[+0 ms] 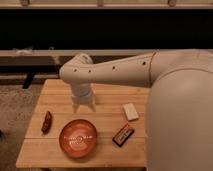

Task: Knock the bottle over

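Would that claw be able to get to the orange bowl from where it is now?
Probably yes. The claw hangs above the bowl, and nothing lies between them.

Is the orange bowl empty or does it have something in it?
Empty: the orange bowl shows only its bare inside. The claw points down at it.
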You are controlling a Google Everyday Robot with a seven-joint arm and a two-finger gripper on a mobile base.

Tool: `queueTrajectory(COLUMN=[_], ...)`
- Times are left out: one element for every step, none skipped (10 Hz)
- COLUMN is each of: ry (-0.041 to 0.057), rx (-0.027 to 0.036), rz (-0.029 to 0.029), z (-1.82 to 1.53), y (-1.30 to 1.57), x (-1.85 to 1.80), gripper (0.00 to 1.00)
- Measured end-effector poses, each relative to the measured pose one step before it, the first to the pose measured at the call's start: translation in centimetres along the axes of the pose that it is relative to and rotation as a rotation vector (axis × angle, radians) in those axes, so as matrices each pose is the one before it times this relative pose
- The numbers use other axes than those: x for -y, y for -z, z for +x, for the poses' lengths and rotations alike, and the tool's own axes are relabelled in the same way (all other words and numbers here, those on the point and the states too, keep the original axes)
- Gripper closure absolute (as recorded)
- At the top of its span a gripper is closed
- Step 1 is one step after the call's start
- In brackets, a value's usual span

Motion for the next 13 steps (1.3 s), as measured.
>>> queueTrajectory(ry=[-0.00005,-0.00003,0.00003,0.00001,0.00003,0.00002,0.00001,-0.00006,0.00017,-0.00707,-0.03389,-0.03039,-0.04333], rx=[0.00004,-0.00003,0.00004,0.00003,-0.00003,0.00029,-0.00008,0.00007,0.00087,0.00183,0.00539,0.01371,0.00822], rz=[-0.00004,0.00002,0.0,0.0,0.00003,-0.00008,0.00001,-0.00001,0.0011,0.00458,0.0065,0.01178,0.00931], z=[-0.002,0.0,0.0,0.0,0.002,-0.004,0.002,-0.001,0.004,0.019,-0.096,-0.291,0.173], y=[0.001,0.0,0.0,0.003,-0.002,0.015,-0.004,0.005,0.044,0.038,0.254,0.262,0.374], x=[-0.001,0.001,-0.001,0.001,0.0,-0.002,0.001,0.0,0.012,0.087,0.643,1.282,1.999], gripper=[0.35,0.35,0.35,0.35,0.35,0.35,0.35,0.35,0.35,0.35,0.35,0.35,0.35])
